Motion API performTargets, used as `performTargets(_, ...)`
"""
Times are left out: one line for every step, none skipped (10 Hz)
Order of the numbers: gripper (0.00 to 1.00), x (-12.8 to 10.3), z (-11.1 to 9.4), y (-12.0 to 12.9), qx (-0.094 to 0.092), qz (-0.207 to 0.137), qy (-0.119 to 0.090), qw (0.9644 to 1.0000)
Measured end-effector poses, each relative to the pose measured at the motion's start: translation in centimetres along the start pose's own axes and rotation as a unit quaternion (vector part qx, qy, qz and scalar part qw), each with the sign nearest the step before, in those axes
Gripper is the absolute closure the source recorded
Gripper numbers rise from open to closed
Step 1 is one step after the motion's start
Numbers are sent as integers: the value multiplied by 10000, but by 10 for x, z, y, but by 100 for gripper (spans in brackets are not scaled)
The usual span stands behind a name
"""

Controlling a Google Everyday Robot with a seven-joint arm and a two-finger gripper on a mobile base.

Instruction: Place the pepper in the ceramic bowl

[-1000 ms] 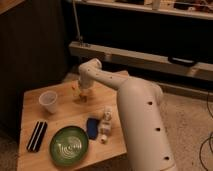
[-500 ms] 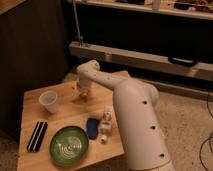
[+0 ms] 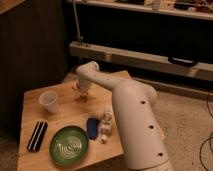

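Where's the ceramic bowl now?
Camera view, lower left, near edge of table: ceramic bowl between black bar and blue object. Gripper is farther back, near the white cup.

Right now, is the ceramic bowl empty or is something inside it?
Empty: the ceramic bowl shows only its green swirled inside. The gripper is low over the far side of the table, apart from it.

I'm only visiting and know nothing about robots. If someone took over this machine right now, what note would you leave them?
Gripper: low over the far middle of the table, right of the white cup.
Pepper: small orange bit at the gripper's tip, mostly hidden; cannot tell whether it is held.
Ceramic bowl: near the front edge, nothing in it.
Done: gripper is at the pepper.
Left: lift it, carry it to the bowl, let go.
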Motion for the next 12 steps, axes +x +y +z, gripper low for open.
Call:
performTargets(76,0,1,-1,7,-19,-16,10000)
performTargets(86,2,1,-4,12,-69,-45,10000)
performTargets(89,5,-3,-8,38,-124,-31,9999)
performTargets(89,10,-12,-9,64,-168,37,9998)
performTargets(89,12,-16,-10,77,-184,64,9998)
performTargets(89,26,-57,-16,240,-303,285,9988)
performTargets(89,32,-84,-20,344,-369,385,9980)
performTargets(89,32,-109,-25,452,-415,469,9970)
performTargets(89,26,-135,-32,591,-431,526,9959)
performTargets(89,13,-156,-38,753,-428,546,9947)
performTargets(89,-10,-182,-50,981,-442,541,9927)
performTargets(89,-29,-201,-62,1139,-467,503,9911)
